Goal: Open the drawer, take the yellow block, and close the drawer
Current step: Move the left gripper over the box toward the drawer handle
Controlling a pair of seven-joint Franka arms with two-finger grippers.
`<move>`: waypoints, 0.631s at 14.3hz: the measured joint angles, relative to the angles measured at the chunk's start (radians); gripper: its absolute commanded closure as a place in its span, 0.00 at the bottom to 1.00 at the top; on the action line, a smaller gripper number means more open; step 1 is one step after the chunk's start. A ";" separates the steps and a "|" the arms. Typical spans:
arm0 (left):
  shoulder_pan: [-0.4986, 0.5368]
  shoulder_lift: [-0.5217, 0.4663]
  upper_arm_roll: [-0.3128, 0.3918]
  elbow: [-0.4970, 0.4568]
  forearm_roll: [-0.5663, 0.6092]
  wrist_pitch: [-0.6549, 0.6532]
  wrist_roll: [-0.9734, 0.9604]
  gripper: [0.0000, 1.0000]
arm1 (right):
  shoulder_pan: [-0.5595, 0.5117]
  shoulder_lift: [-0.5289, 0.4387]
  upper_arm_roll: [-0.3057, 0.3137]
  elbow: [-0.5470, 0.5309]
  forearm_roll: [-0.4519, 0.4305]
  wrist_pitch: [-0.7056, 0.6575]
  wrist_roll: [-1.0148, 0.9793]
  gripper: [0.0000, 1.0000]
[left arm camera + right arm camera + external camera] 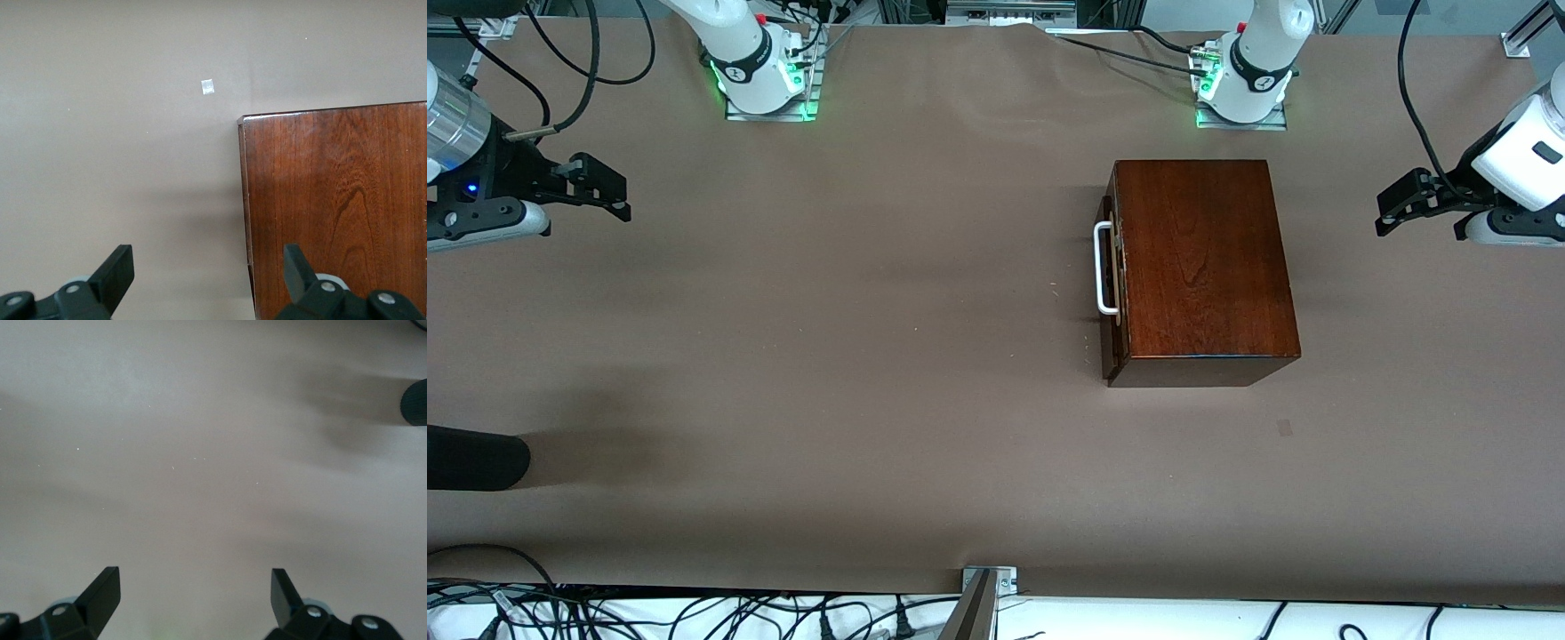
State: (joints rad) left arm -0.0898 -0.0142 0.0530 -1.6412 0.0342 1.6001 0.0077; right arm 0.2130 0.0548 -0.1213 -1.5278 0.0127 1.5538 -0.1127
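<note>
The dark reddish-brown wooden box (1199,262) stands on the brown table, toward the left arm's end. Its drawer (1112,351) is shut, and the white bar handle (1103,269) faces the right arm's end. The yellow block is hidden. My left gripper (1387,212) is open and empty, up in the air beside the box at the left arm's end. In the left wrist view (207,260) it hangs over the edge of the box top (333,200). My right gripper (618,191) is open and empty over bare table at the right arm's end, as the right wrist view (195,580) also shows.
A black rounded object (476,458) lies at the table's edge at the right arm's end, also in the right wrist view (415,401). A small tape mark (1284,428) sits nearer the front camera than the box. Cables (694,613) run along the front edge.
</note>
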 measured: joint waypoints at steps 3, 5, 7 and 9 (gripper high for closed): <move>0.000 0.000 -0.001 0.000 0.000 0.000 0.000 0.00 | 0.000 0.000 0.000 0.000 0.000 0.000 0.000 0.00; 0.000 0.000 -0.003 0.000 0.000 0.000 0.000 0.00 | 0.000 0.000 0.000 0.000 0.000 0.000 0.000 0.00; 0.000 0.000 -0.005 0.000 0.000 -0.006 0.000 0.00 | 0.000 0.000 0.000 0.000 0.000 0.000 0.000 0.00; -0.001 0.000 -0.010 0.000 0.000 -0.031 0.000 0.00 | 0.000 0.000 0.000 0.000 0.000 0.000 0.000 0.00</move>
State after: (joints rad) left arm -0.0906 -0.0140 0.0435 -1.6408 0.0342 1.5688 0.0077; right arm 0.2130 0.0548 -0.1213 -1.5278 0.0132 1.5540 -0.1127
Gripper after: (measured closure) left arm 0.000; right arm 0.000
